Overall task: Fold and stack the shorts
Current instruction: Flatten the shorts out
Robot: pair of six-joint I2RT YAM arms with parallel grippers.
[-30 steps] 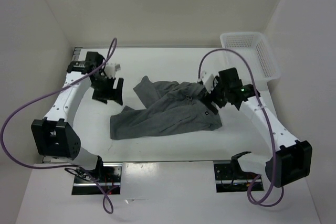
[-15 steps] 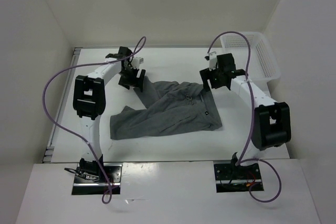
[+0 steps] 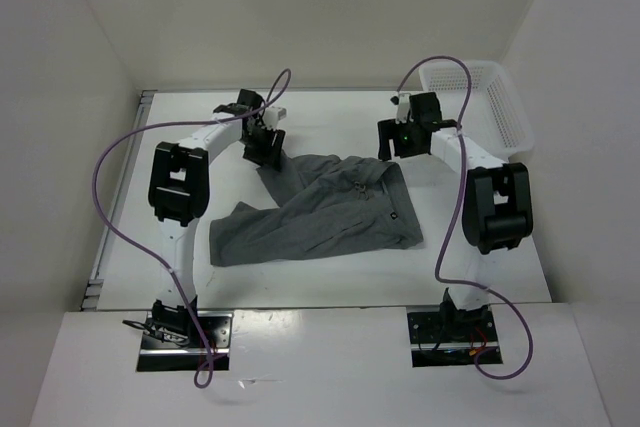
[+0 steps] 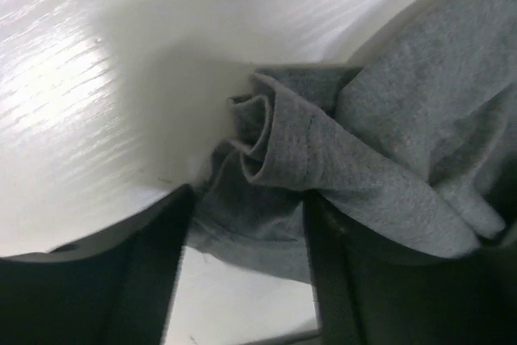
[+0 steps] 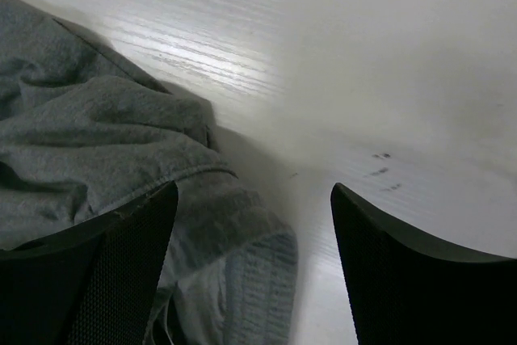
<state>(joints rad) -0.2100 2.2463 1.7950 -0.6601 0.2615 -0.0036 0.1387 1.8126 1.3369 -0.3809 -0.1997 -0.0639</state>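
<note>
The grey shorts [image 3: 320, 209] lie rumpled in the middle of the white table. My left gripper [image 3: 265, 147] is down at their far left corner. In the left wrist view its jaws stand apart with a curled fabric hem [image 4: 275, 143] lying between the two dark fingers [image 4: 141, 272]; the gripper [image 4: 246, 199] is open. My right gripper [image 3: 393, 144] is at the shorts' far right corner. In the right wrist view it [image 5: 254, 191] is open, with the ribbed waistband corner [image 5: 250, 264] between its fingers [image 5: 404, 272], nearer the left one.
A white mesh basket [image 3: 480, 107] stands at the far right corner of the table. White walls close in the table on three sides. Purple cables loop above both arms.
Both arms have swung toward the far side. The left gripper moved right onto the shorts' far left corner and its jaws narrowed slightly. The right gripper moved back to the far right corner.
</note>
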